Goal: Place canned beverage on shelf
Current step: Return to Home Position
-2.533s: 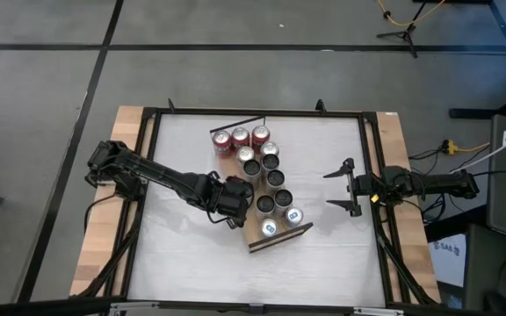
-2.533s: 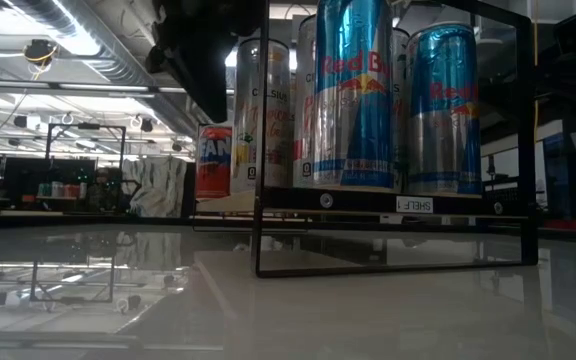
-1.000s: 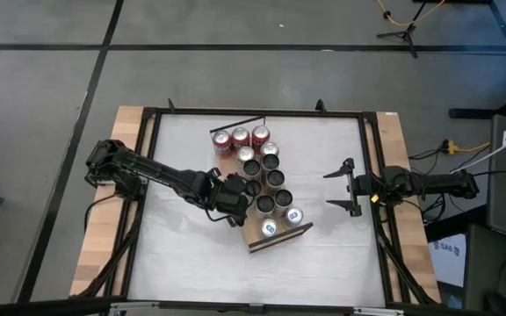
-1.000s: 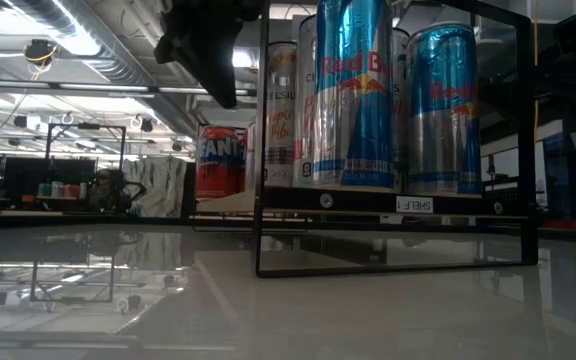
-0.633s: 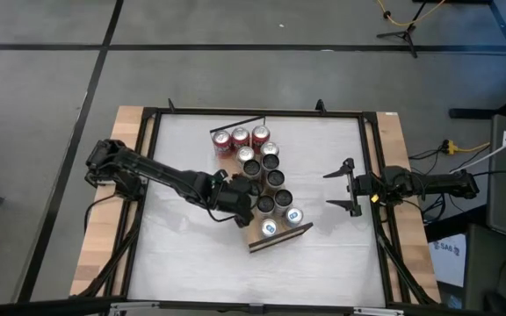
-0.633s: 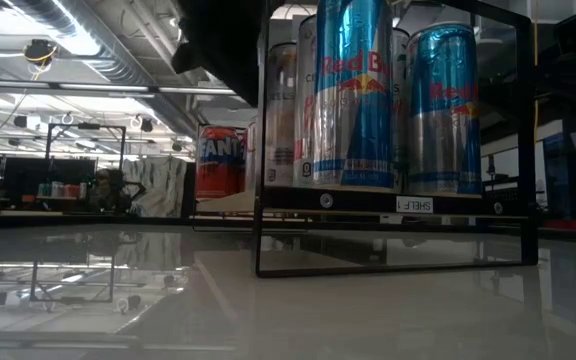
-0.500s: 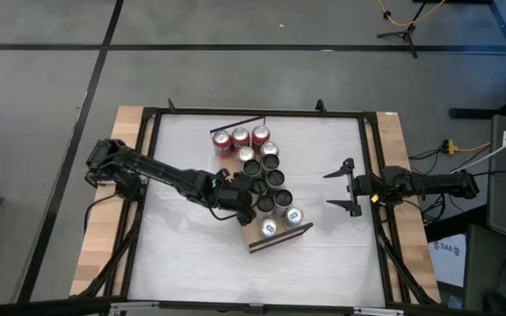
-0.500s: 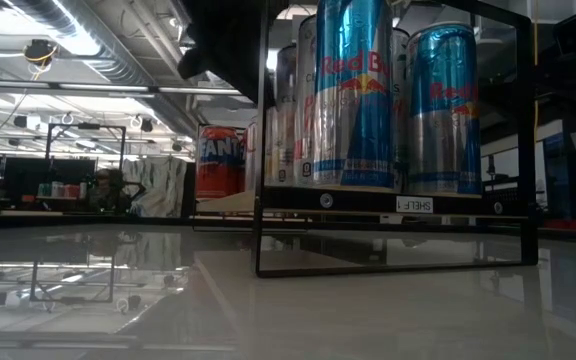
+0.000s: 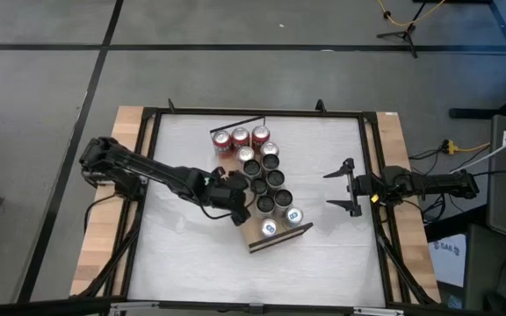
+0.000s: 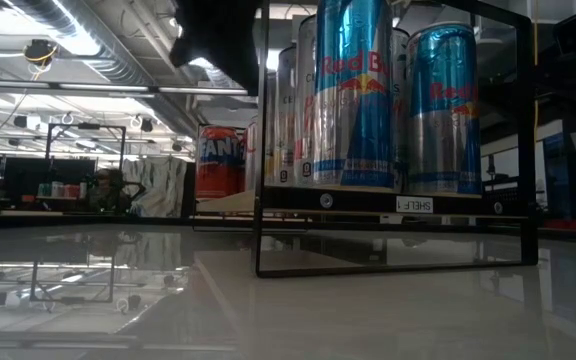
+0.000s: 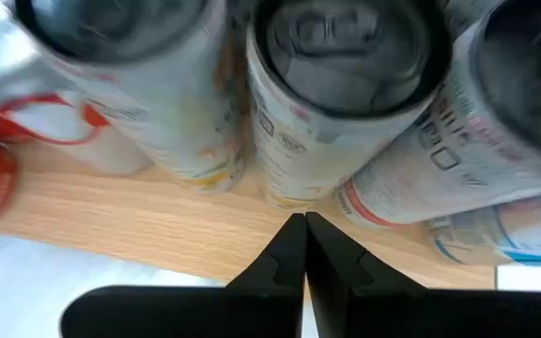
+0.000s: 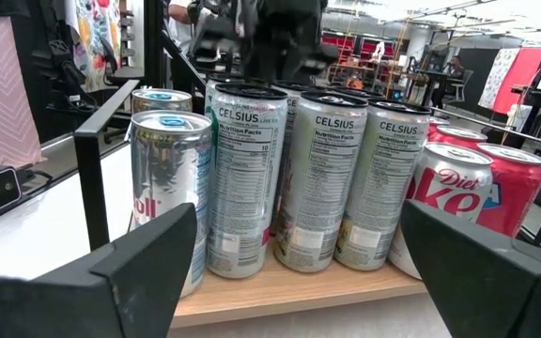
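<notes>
The left hand point(image 11: 303, 233) hangs clenched on nothing, fingertips pressed together, just beside the long edge of the shelf point(image 11: 139, 211) by the Celsius cans point(image 9: 271, 180). The shelf lies aslant mid-table point(image 9: 183, 254), with red soda cans point(image 9: 239, 137) at its far end and two Red Bull cans point(image 9: 281, 221) by the black rail point(image 9: 281, 238). The right hand point(image 9: 350, 187) sits spread wide, well apart, near the table's right edge.

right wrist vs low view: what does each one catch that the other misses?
Only the right wrist view: the Diet Coke can, framed by the open right gripper. Only the low view: the Fanta can and the shelf's label plate. Both: the shelf, a Red Bull can, and the left arm above the cans.
</notes>
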Robot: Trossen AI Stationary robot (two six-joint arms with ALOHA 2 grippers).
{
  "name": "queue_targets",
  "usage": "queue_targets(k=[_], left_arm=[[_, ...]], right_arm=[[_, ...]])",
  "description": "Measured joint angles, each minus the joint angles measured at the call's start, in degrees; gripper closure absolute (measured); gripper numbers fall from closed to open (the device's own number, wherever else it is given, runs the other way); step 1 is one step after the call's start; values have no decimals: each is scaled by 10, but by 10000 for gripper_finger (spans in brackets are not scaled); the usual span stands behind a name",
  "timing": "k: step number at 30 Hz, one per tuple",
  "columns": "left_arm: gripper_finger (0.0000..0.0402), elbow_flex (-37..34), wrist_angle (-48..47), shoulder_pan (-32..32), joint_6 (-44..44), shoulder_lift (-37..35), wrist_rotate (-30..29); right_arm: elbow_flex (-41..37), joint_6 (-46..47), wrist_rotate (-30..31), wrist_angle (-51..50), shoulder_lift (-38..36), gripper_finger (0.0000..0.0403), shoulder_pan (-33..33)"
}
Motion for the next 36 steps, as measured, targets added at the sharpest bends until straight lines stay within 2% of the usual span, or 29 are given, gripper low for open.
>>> queue_targets(k=[8, 18, 25, 28, 31, 36], left_arm=[[402, 0, -9, -8, 86, -101, -18], [401, 0, -12, 22, 237, -287, -19], [401, -5, -51, 23, 282, -370, -20], [401, -42, -40, 23, 299, -416, -20], [401, -108, 9, 23, 326, -475, -18], [401, -240, 152, 23, 386, -578, 13]], right_arm=[[0, 0, 0, 0, 0, 36, 0], [0, 0, 0, 0, 0, 36, 0], [0, 0, 0, 0, 0, 36, 0], [0, 0, 0, 0, 0, 36, 0], [0, 0, 0, 0, 0, 36, 0], [0, 0, 0, 0, 0, 36, 0]])
